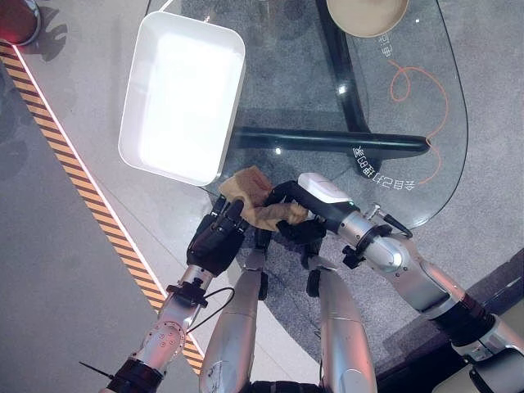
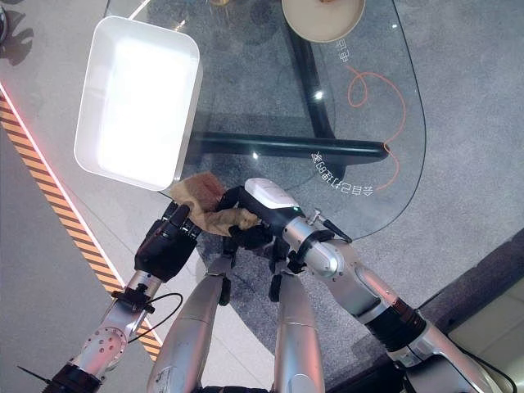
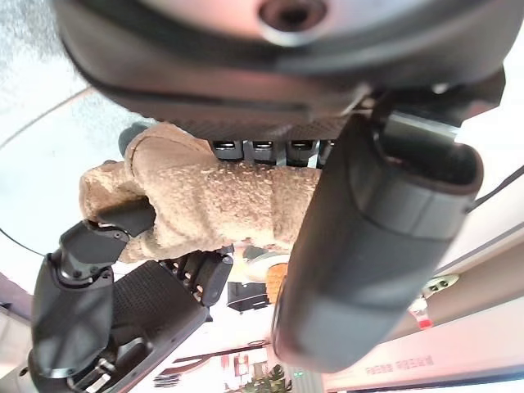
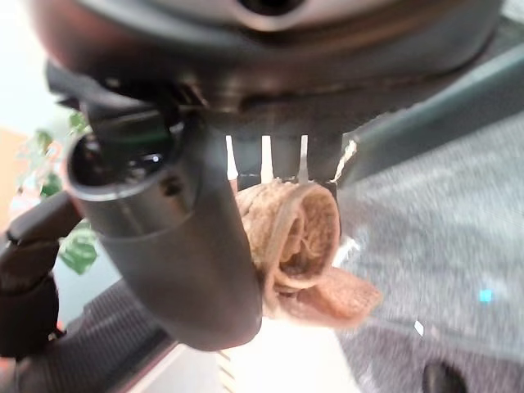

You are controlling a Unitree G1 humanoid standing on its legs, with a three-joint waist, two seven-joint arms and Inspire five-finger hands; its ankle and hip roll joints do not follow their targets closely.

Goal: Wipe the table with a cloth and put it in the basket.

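**Cloth held just short of the basket**

We grip the tan cloth (image 1: pixel 260 201) in the right hand only at the glass table's (image 1: pixel 409 123) near edge: right hand (image 1: pixel 296 214) clenched round it, left hand (image 1: pixel 217 237) open at it. The white basket (image 1: pixel 182 98) sits just beyond, leftward; our left hand is nearer.

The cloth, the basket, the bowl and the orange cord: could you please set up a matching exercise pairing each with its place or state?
Things:
1. tan cloth
2. white basket
3. beige bowl
4. orange cord

Places or states:
A. at the far edge of the glass table
B. looped under the glass on the robot's right
C. held in the right hand, with the left hand open at it, at the table's near edge
D. empty, on the table's left side, overhanging its edge

Pairs: 1-C, 2-D, 3-A, 4-B
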